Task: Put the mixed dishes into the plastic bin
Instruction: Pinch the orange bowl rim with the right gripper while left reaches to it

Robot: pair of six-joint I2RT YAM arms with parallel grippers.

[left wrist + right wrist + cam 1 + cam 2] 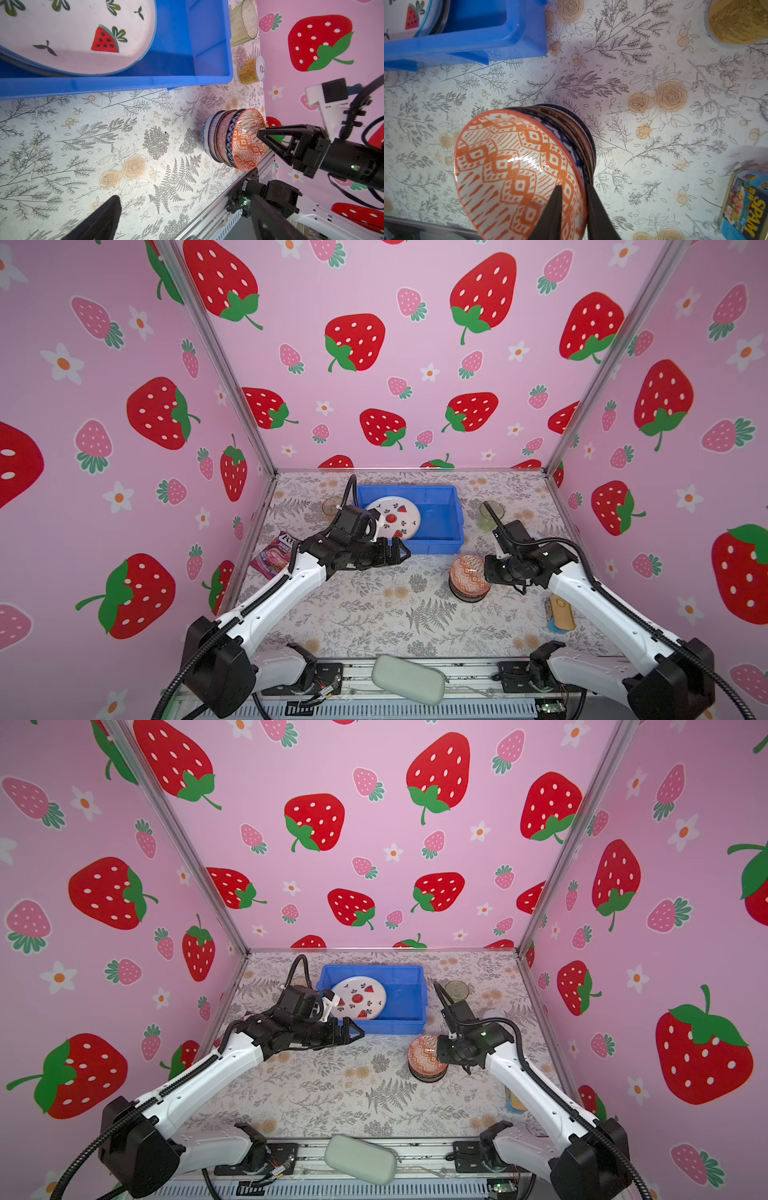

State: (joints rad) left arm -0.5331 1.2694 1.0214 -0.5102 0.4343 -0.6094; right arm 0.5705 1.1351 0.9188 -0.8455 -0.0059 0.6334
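The orange bowl (512,166) tops a stack of bowls (216,137) on the worktop (365,614), near a front corner of the blue bin (432,546). The right hand (574,187) is closing on its rim, one finger inside, one outside. We judge that this thin, glazed pinch could slip, or drag the next bowl along. The watermelon plate (395,516) leaning in the bin could be struck. The left hand (401,549) hovers spread wide beside the bin.

- Blue plastic bin (440,526) sits at the back of the counter (374,614).
- Watermelon plate (399,516) leans tilted inside its left end.
- Orange bowl (467,570) tops the stacked bowls (468,594) near the bin's front right corner.
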